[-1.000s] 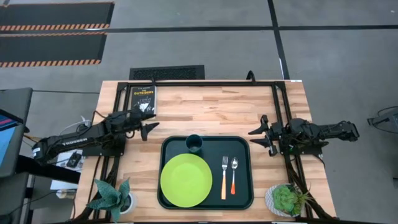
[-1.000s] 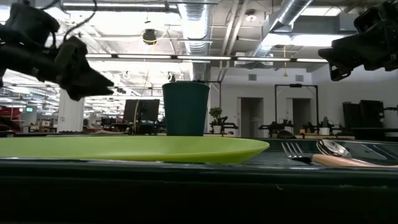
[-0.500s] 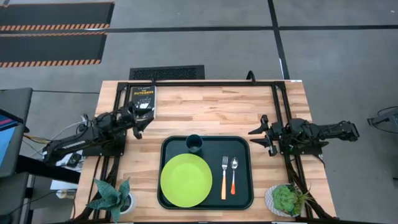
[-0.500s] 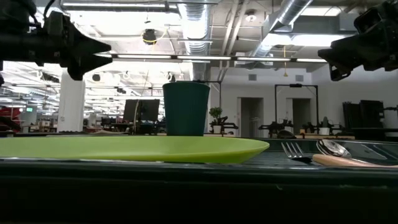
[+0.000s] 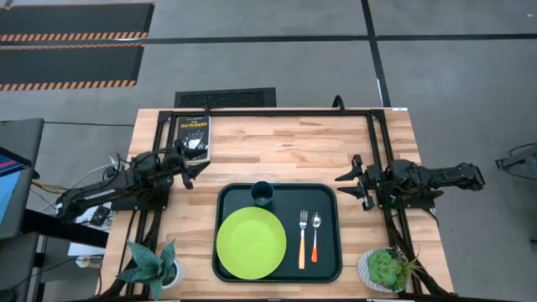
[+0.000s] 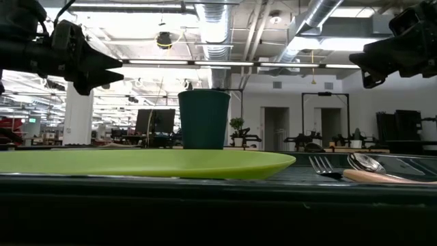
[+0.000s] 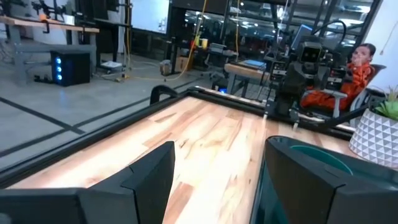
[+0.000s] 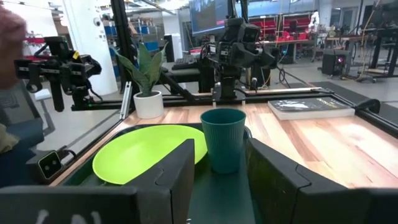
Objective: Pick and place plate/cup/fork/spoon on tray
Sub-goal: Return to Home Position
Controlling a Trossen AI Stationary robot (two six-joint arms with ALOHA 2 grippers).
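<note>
The dark green tray [image 5: 327, 260] lies at the table's near middle. On it rest the lime-green plate [image 5: 251, 242] at the left, the teal cup [image 5: 262, 193] upright at the far edge, and the fork [image 5: 302, 239] and spoon [image 5: 315, 236] side by side at the right. My left gripper [image 5: 200, 165] is open and empty, in the air left of and beyond the tray; it also shows in the low view [image 6: 113, 65]. My right gripper [image 5: 339, 184] is open and empty, in the air just off the tray's far right corner. The cup shows beyond its fingers in the right wrist view [image 8: 224, 140].
A black book [image 5: 192, 134] lies at the table's far left. Potted plants stand at the near left corner [image 5: 151, 267] and the near right corner [image 5: 386, 268]. Black frame rails [image 5: 377, 143] run along the table's sides. A person in orange [image 7: 357, 62] sits beyond the table.
My left gripper has risen and levelled out from a downward tilt. It stays open and empty. The things on the tray have kept still.
</note>
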